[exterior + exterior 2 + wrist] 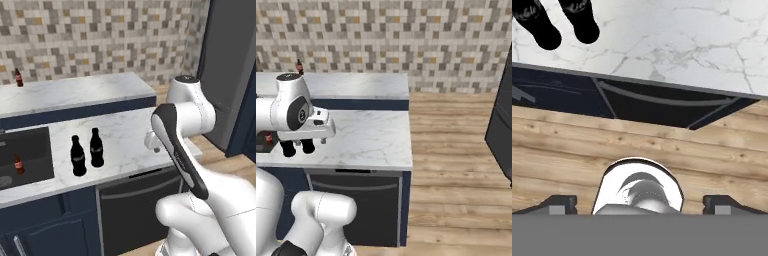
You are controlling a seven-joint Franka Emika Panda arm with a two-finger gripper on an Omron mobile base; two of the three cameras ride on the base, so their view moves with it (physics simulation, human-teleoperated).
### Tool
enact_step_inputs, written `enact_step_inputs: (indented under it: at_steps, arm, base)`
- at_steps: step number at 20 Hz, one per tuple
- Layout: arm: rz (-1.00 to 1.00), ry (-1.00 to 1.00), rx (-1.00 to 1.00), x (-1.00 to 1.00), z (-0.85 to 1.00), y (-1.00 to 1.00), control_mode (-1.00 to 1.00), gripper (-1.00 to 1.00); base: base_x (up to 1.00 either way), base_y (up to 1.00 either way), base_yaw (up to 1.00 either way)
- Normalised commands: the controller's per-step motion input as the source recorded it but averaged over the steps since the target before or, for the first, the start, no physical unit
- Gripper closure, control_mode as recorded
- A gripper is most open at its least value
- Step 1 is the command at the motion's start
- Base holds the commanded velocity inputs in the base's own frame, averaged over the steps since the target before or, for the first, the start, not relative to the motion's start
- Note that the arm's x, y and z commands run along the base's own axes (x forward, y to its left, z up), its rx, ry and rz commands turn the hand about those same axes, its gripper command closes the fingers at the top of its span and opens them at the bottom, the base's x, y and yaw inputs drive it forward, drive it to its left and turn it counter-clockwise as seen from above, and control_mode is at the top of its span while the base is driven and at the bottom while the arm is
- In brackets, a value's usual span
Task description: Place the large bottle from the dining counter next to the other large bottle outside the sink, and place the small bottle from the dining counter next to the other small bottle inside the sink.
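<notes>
— Gripper (640, 205) status?
— Jaws spread fully, holding nothing, above the floor, short of the counter's front edge.
— Large bottles?
— 2 tall black bottles, the large bottle (96, 147) and the other large bottle (77, 156), stand upright side by side on the marble counter (125, 137), left of the gripper, beside the sink (27, 150).
— Small bottles?
— 1 small bottle (19, 164) in the sink; 1 small bottle (19, 78) on the dining counter (75, 92) beyond.

A mosaic tile backsplash (406, 40) of grey, beige and ochre squares ran behind the tables you faced. Light wood plank flooring (456, 165) stretched to your right, meeting a tall dark grey refrigerator (230, 65). Below the marble, navy cabinet doors (50, 230) flanked a black dishwasher front (135, 205) with its bar handle.
</notes>
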Motion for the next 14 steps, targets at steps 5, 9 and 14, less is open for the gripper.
enact_step_inputs:
  at_steps: [5,9,14]
  arm:
    - [0.0,0.0,0.0,0.0,0.0,0.0,1.0,-1.0]
    - [0.0,0.0,0.0,0.0,0.0,0.0,1.0,-1.0]
    - [0.0,0.0,0.0,0.0,0.0,0.0,1.0,-1.0]
  base:
    - [0.56,-1.0,0.3]
    - [0.58,-1.0,0.43]
    - [0.59,-0.98,0.47]
